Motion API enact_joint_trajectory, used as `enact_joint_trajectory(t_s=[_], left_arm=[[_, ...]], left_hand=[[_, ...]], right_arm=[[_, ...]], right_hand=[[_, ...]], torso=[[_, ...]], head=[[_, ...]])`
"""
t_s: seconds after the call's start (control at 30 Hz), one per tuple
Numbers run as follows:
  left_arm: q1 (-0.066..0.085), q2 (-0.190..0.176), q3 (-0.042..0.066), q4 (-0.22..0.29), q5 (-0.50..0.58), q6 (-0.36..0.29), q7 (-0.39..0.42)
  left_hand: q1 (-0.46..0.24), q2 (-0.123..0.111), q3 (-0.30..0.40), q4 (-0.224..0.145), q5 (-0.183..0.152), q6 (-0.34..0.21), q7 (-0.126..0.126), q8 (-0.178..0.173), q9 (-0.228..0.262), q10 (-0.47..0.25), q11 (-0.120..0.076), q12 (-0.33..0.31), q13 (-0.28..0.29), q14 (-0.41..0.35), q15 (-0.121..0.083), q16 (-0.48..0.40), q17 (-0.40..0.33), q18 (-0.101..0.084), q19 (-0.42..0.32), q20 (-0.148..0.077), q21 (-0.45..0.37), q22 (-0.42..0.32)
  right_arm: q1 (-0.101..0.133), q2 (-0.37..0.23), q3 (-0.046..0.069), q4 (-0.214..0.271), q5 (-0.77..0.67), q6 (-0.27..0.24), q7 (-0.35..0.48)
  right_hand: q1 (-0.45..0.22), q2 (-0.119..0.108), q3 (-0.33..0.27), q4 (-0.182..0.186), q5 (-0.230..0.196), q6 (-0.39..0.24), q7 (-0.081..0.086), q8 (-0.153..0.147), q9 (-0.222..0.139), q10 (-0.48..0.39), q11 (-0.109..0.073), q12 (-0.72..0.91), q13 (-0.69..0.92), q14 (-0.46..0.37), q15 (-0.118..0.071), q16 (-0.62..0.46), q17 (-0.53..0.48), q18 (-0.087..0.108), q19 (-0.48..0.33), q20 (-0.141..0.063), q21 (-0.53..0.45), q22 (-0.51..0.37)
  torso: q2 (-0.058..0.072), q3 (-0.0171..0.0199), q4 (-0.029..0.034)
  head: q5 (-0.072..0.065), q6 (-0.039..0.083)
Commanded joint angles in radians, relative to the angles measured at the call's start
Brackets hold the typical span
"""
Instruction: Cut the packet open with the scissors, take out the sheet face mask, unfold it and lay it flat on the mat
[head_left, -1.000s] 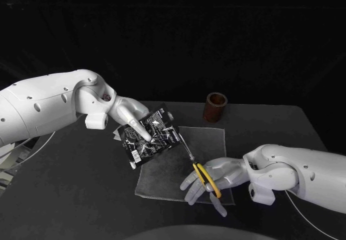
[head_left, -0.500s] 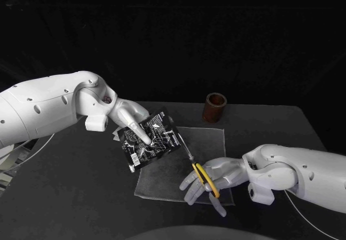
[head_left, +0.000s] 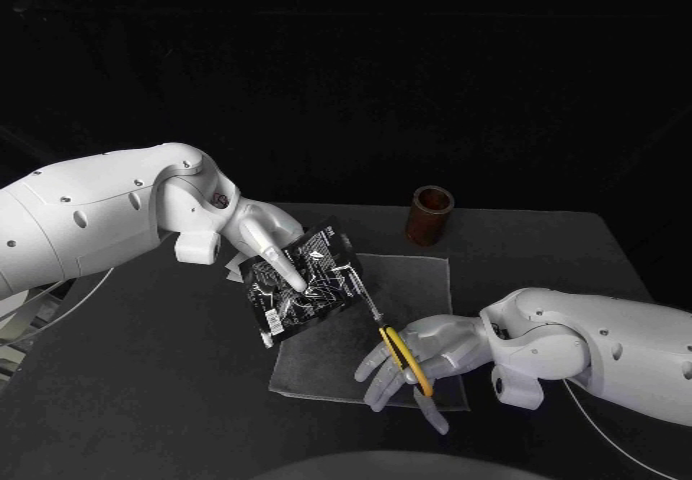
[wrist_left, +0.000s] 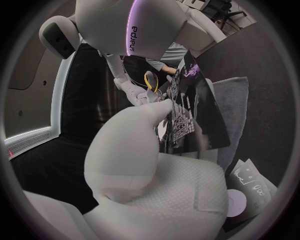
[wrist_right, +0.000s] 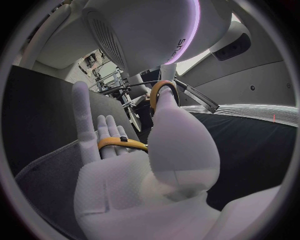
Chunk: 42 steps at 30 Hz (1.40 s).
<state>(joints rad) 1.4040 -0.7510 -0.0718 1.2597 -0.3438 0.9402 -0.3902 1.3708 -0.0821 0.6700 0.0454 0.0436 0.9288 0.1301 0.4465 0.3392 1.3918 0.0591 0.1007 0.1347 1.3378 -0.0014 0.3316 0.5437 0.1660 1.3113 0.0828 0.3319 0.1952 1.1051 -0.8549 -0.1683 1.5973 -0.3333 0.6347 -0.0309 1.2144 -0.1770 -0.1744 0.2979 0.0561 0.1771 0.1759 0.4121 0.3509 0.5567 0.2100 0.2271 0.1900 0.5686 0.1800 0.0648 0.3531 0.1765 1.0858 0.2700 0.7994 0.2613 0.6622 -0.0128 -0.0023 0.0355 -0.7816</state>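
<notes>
Black packet (head_left: 303, 280): pinched by left hand (head_left: 260, 235), over grey mat (head_left: 418, 275).
Scissors (head_left: 397, 345): gripped by right hand (head_left: 440, 345), tips at packet's edge.

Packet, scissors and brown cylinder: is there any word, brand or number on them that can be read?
packet: white print and line patterns on black, too small to read in the head view and blurred in the left wrist view.
scissors: no lettering to be seen.
brown cylinder: no lettering to be seen.

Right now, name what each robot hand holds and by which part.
Left robot hand: the packet, by its upper part, a finger across its face. Right robot hand: the scissors, by the yellow handles.
</notes>
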Motion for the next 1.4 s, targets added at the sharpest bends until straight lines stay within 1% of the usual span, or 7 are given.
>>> enact_joint_trajectory(t_s=[0.03, 0.27, 0.4, 0.53, 0.83, 0.9, 1.4], left_arm=[[0.000, 0.004, -0.001, 0.003, 0.004, 0.208, -0.006], [0.000, 0.006, -0.004, 0.004, 0.006, 0.223, -0.032], [0.000, 0.003, -0.005, 0.005, 0.006, 0.229, -0.044], [-0.001, 0.000, -0.005, 0.005, 0.001, 0.231, -0.046], [-0.001, -0.003, -0.005, 0.004, -0.004, 0.230, -0.044], [-0.002, -0.003, -0.005, 0.004, -0.004, 0.230, -0.042], [-0.002, -0.002, -0.005, 0.009, -0.005, 0.224, -0.033]], left_hand=[[0.011, 0.002, 0.001, -0.006, 0.004, 0.010, 0.000, 0.001, 0.178, 0.004, -0.004, 0.004, 0.001, -0.001, -0.005, 0.002, 0.001, 0.012, -0.003, -0.005, 0.005, 0.001], [0.011, 0.002, 0.001, -0.006, 0.005, 0.010, 0.000, 0.001, 0.178, 0.004, -0.004, 0.004, 0.001, -0.002, -0.005, 0.002, 0.001, 0.012, -0.003, -0.005, 0.005, 0.001], [0.011, 0.003, 0.001, -0.007, 0.005, 0.010, 0.000, 0.001, 0.178, 0.003, -0.004, 0.004, 0.001, -0.002, -0.005, 0.002, 0.002, 0.012, -0.004, -0.005, 0.006, 0.001], [0.011, 0.003, 0.001, -0.007, 0.005, 0.010, 0.000, 0.001, 0.178, 0.003, -0.004, 0.004, 0.001, -0.002, -0.005, 0.002, 0.002, 0.012, -0.004, -0.005, 0.006, 0.001], [0.011, 0.003, 0.000, -0.007, 0.004, 0.010, 0.001, 0.000, 0.179, 0.003, -0.004, 0.004, 0.002, -0.003, -0.005, 0.002, 0.003, 0.012, -0.004, -0.005, 0.006, 0.002], [0.011, 0.003, 0.000, -0.007, 0.004, 0.010, 0.001, 0.000, 0.179, 0.003, -0.004, 0.004, 0.002, -0.003, -0.005, 0.002, 0.003, 0.012, -0.004, -0.005, 0.006, 0.002], [0.011, 0.003, 0.000, -0.007, 0.004, 0.010, 0.001, 0.000, 0.179, 0.003, -0.004, 0.004, 0.002, -0.003, -0.005, 0.002, 0.003, 0.012, -0.004, -0.005, 0.006, 0.002]], right_arm=[[0.001, 0.001, 0.002, 0.003, 0.006, 0.022, 0.016], [0.008, -0.003, 0.006, 0.008, 0.006, 0.019, 0.018], [0.012, -0.006, 0.007, 0.007, 0.005, 0.022, 0.018], [0.014, -0.009, 0.007, 0.003, 0.020, 0.030, 0.015], [0.015, -0.013, 0.008, -0.001, 0.028, 0.042, 0.009], [0.016, -0.012, 0.008, -0.001, 0.028, 0.045, 0.008], [0.015, 0.005, 0.007, -0.024, 0.031, 0.056, -0.001]], right_hand=[[-0.001, 0.008, 0.005, 0.000, -0.004, -0.093, -0.034, 0.007, 0.001, 0.020, 0.014, 0.003, -0.002, 0.007, 0.002, 0.001, -0.001, 0.010, 0.007, -0.003, -0.006, -0.001], [0.001, 0.017, 0.014, 0.000, -0.005, -0.085, -0.035, 0.016, 0.003, 0.026, 0.014, 0.008, -0.006, 0.014, 0.002, 0.003, -0.002, 0.010, 0.008, -0.003, -0.006, -0.004], [0.002, 0.020, 0.017, -0.001, -0.005, -0.082, -0.036, 0.019, 0.003, 0.028, 0.014, 0.010, -0.008, 0.016, 0.001, 0.003, -0.004, 0.010, 0.009, -0.004, -0.006, -0.005], [0.002, 0.020, 0.017, -0.001, -0.005, -0.081, -0.036, 0.020, 0.003, 0.029, 0.014, 0.010, -0.008, 0.016, 0.001, 0.003, -0.004, 0.010, 0.009, -0.004, -0.006, -0.005], [0.002, 0.025, 0.020, -0.001, -0.005, -0.073, -0.039, 0.031, 0.007, 0.032, 0.013, 0.013, -0.011, 0.017, 0.001, 0.003, -0.007, 0.010, 0.010, -0.004, -0.006, -0.006], [0.003, 0.026, 0.021, -0.001, -0.005, -0.069, -0.039, 0.034, 0.008, 0.035, 0.013, 0.014, -0.013, 0.018, 0.001, 0.004, -0.008, 0.010, 0.010, -0.004, -0.006, -0.007], [0.001, 0.023, 0.018, -0.001, -0.005, -0.060, -0.039, 0.044, 0.011, 0.038, 0.014, 0.016, -0.016, 0.021, 0.001, 0.004, -0.010, 0.010, 0.011, -0.005, -0.006, -0.009]], torso=[[0.000, 0.0005, -0.0011], [0.000, 0.0014, -0.0006], [0.000, 0.0011, -0.0011], [0.000, 0.0004, -0.0014], [0.000, 0.0005, -0.0003], [0.000, 0.0005, -0.0009], [0.000, 0.0000, -0.0002]], head=[[0.001, -0.001], [-0.001, 0.000], [-0.002, 0.000], [-0.003, 0.000], [-0.003, 0.000], [-0.003, 0.000], [-0.004, 0.000]])
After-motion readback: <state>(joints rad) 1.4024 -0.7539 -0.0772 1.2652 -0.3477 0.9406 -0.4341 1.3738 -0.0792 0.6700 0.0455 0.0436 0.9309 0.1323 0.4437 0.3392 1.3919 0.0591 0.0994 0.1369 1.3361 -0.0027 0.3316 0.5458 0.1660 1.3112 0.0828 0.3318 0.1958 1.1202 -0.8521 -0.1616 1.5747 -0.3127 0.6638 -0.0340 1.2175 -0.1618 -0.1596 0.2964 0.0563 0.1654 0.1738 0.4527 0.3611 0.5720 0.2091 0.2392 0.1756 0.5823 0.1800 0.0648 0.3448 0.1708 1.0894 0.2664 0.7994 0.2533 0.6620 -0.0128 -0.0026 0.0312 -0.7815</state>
